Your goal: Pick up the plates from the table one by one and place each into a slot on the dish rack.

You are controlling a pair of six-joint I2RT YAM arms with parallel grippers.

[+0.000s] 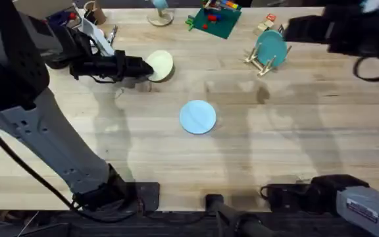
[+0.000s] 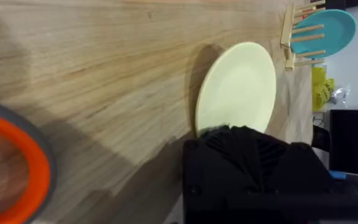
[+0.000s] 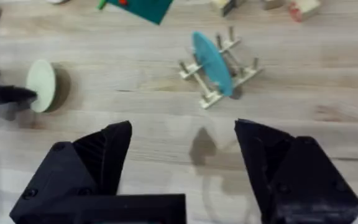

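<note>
Gripping the pale yellow plate (image 1: 160, 64) in my left gripper (image 1: 141, 66), tilted on edge.
Dish rack (image 1: 263, 61) lies far right; my right gripper (image 3: 182, 165) gapes empty.

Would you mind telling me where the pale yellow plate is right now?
In the overhead view, the pale yellow plate is just left of centre toward the table's back, tilted up and gripped by the left end effector.

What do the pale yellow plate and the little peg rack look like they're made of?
The pale yellow round plate looks like matte plastic: uniform colour, smooth surface, thin rim. The small peg dish rack looks like unfinished light wood, with pale round dowels on a slatted base.
</note>
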